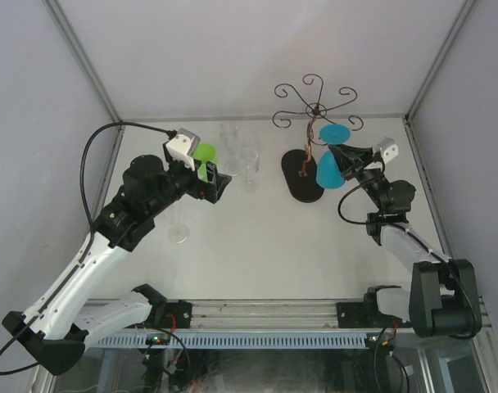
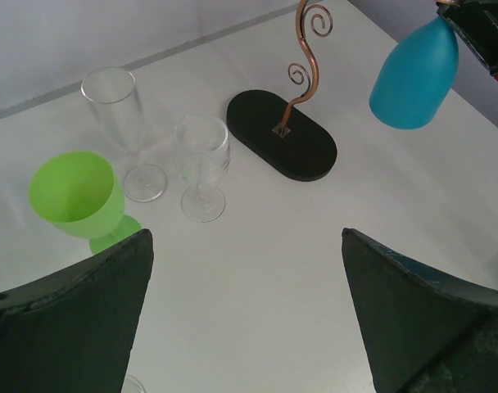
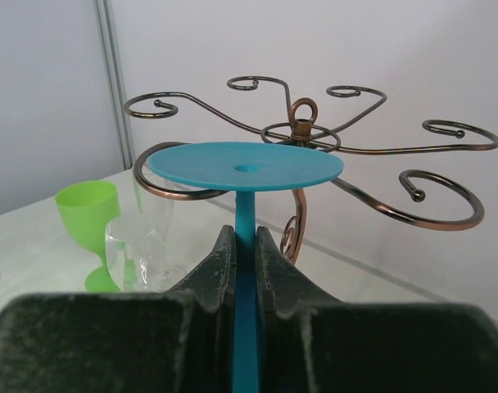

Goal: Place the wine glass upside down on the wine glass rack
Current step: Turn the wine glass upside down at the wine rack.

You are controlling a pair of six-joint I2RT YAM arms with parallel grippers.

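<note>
Beside the dark-brown wire wine glass rack (image 3: pixel 301 123), the opaque blue wine glass (image 3: pixel 245 166) is held inverted, its stem clamped in the right gripper (image 3: pixel 245 246), foot level with the curled arms; the left gripper (image 2: pixel 245 237) is seen wide open, empty

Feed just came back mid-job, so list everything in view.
wine glass rack: 1, dark-brown wire, black base, back centre
blue wine glass: 1, blue, inverted, foot near the rack's arms
green wine glass: 1, green, upright, back left
clear glasses: 3, clear, two beside the green one, one front left
table: 1, white, under everything
left gripper: 1, black, open, above the table
right gripper: 1, black, shut on the blue wine glass's stem
</note>
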